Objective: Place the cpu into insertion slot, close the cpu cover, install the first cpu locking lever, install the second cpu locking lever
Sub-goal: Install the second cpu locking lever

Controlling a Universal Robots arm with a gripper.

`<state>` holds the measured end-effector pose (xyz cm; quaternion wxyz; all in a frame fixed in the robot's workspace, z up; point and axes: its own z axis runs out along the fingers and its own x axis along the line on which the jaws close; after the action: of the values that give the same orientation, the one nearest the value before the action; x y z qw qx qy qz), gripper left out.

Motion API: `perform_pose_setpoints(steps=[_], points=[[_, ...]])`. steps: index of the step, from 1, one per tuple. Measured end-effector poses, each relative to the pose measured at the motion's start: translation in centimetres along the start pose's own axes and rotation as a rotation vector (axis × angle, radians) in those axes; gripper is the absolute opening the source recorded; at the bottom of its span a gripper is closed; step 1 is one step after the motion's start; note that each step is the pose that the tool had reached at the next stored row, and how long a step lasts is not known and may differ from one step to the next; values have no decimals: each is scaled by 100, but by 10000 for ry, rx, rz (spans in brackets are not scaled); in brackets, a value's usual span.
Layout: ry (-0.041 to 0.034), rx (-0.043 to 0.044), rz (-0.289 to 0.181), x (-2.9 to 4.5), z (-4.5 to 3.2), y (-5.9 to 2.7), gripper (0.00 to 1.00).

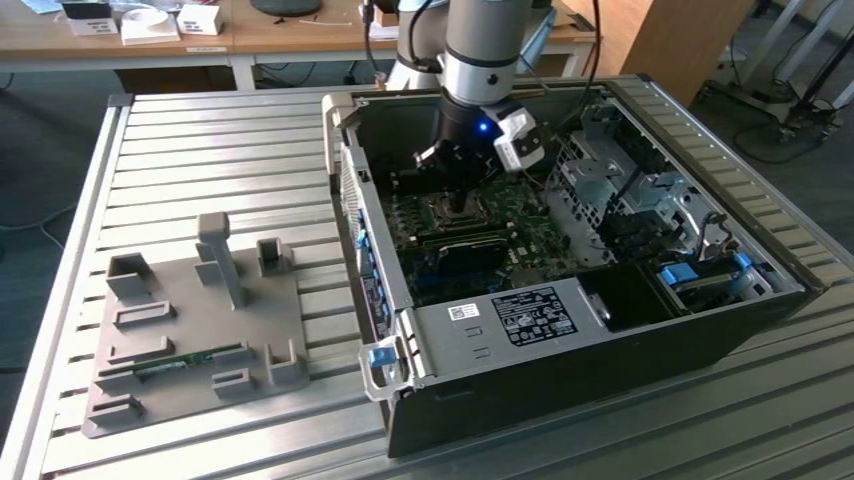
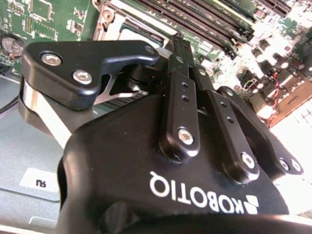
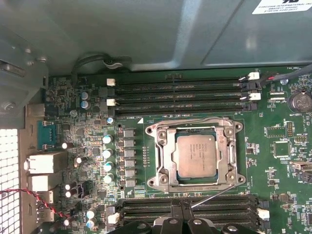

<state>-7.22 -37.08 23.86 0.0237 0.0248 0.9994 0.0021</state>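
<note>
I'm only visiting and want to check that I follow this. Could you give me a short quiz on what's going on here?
1. True or false: the cpu cover lies flat around the cpu.
2. The gripper is: A above the grey holder; B inside the computer case; C over the wooden desk.
3. Fill in: the circuit board is coloured ____.
Key: 1 true; 2 B; 3 green.

one cpu (image 3: pixel 196 155), one cpu cover (image 3: pixel 168 157)
</note>
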Motion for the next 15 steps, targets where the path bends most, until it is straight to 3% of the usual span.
perform_pose_setpoints(steps=[7, 15], points=[[-15, -1, 0, 18, 75, -1, 10], [-15, 4, 0, 20, 84, -1, 10]])
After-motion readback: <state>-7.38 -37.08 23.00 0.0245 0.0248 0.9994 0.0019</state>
